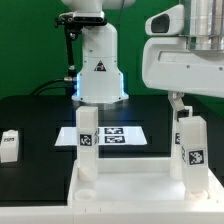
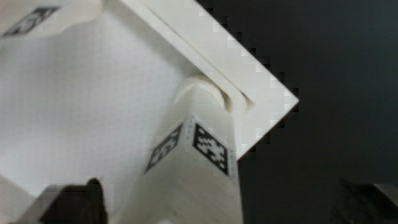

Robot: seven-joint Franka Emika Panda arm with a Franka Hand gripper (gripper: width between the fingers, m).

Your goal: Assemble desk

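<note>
Gripper point(image 1: 178, 103): released, fingers apart, over one upright leg point(image 1: 190, 150).
Desk top point(image 1: 130, 192): at worktop point(image 1: 40, 115) near edge, carrying three legs point(image 1: 87, 140).

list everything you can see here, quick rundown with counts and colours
desk top: 1, white, nearest the camera in the exterior view
standing legs: 3, white with black tags, upright on the desk top, one toward the exterior view's left, two toward its right
loose leg: 1, white with a tag, on the table at the exterior view's left edge, apart from the desk top
marker board: 1, white with black tags, flat on the table behind the desk top
table: 1, black, under everything
arm base: 1, white, behind the marker board
end effector: 1, white body with dark fingers, open, over a right-hand standing leg
</note>
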